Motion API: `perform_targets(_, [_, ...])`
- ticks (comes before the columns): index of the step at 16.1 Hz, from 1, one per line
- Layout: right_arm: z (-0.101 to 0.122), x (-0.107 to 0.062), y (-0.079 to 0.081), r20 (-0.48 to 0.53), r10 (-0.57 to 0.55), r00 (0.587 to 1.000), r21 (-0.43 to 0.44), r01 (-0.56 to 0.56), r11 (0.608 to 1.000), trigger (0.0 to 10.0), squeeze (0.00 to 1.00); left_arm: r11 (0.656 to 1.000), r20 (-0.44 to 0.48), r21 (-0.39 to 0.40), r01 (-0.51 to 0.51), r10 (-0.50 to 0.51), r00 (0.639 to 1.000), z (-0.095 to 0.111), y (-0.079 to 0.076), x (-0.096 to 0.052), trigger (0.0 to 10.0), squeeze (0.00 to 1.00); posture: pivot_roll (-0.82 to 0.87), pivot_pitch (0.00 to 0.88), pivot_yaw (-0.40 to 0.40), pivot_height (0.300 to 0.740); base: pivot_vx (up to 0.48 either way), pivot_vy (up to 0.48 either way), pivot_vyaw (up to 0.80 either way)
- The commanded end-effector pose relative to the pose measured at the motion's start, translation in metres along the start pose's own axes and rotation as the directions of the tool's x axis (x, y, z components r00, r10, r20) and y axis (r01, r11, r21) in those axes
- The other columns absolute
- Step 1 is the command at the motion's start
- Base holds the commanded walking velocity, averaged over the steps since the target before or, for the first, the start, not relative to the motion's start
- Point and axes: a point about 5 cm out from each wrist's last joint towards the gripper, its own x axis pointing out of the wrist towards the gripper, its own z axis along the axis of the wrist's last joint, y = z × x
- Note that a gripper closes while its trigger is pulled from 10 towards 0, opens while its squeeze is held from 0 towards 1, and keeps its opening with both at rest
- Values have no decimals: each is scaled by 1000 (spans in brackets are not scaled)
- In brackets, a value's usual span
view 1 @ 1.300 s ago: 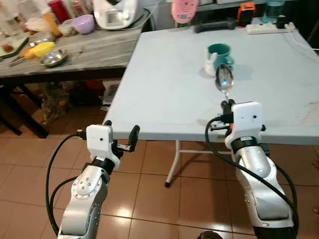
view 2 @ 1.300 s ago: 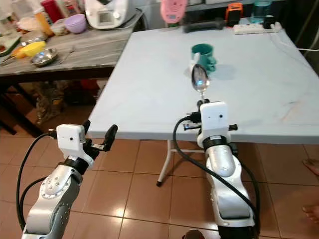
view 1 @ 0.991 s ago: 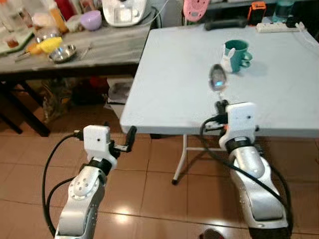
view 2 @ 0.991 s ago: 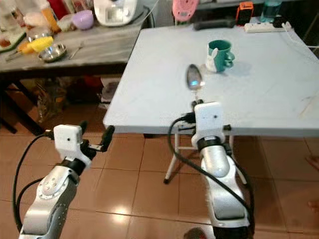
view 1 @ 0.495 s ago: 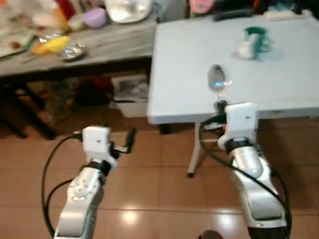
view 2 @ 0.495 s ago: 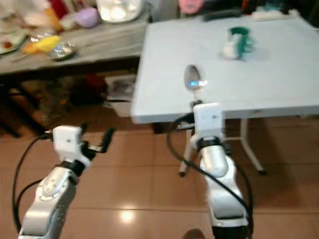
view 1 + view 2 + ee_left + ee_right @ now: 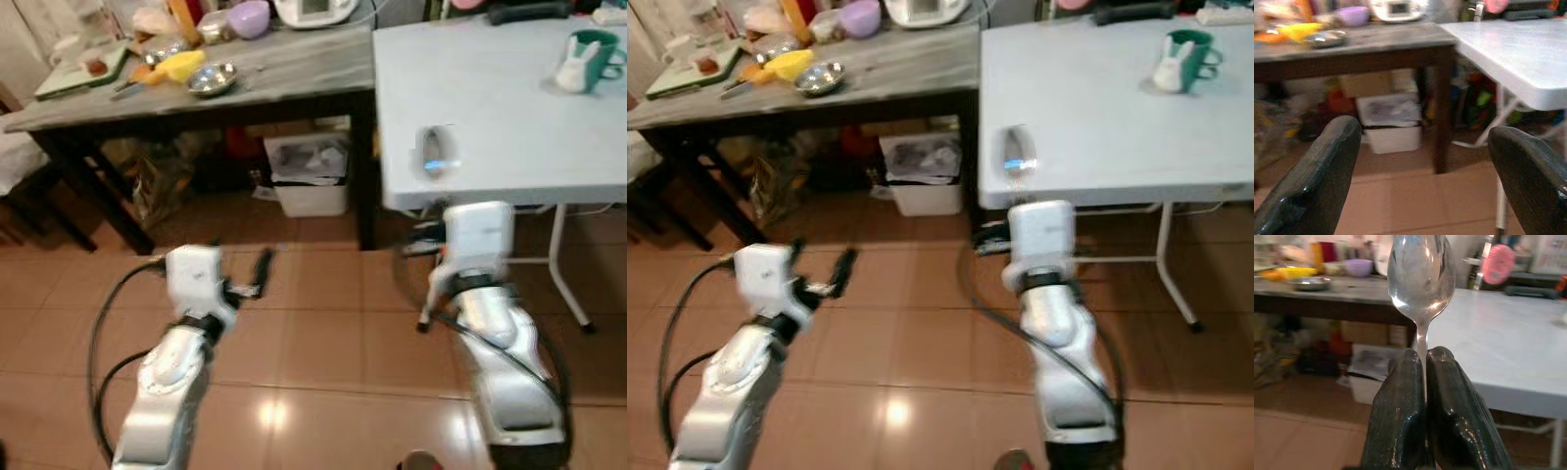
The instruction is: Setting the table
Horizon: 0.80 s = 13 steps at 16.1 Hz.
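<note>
The right gripper (image 7: pixel 1422 382) pinches the spoon (image 7: pixel 1421 276) by its handle, bowl upright, short of the white table (image 7: pixel 490 98); carry it level, then lay it flat near the green mug (image 7: pixel 586 54); the left gripper (image 7: pixel 1425 161) hangs wide, empty.

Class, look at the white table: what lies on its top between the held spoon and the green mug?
A white rabbit figure: in the left eye view it stands on the white table between the spoon, held in the right gripper, and the green mug.
</note>
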Motion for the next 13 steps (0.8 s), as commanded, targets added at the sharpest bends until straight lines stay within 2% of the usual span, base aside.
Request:
perform_targets(1, [4, 0, -3, 21, -11, 1000, -4, 11, 1000, 10000, 0, 1000, 16, -9, 21, -21, 1000, 4, -4, 1, 10000, 0, -296, 141, 177, 740, 0, 0, 0])
perform_targets(2, [4, 0, -4, 21, -11, 1000, -5, 11, 1000, 10000, 0, 999, 6, -36, 34, -34, 999, 3, -5, 0, 10000, 0, -296, 143, 177, 740, 0, 0, 0])
perform_targets(4, [4, 0, -4, 22, -10, 1000, -9, 10, 1000, 10000, 0, 997, 25, -34, 62, -61, 998, 6, -8, -1, 10000, 0, -298, 144, 173, 740, 176, 0, 0])
perform_targets(13, [4, -1, -5, 23, -8, 1000, -23, 9, 1000, 10000, 0, 995, 19, -49, 86, -85, 996, 4, -12, -1, 10000, 0, -302, 144, 172, 740, 439, 0, 0])
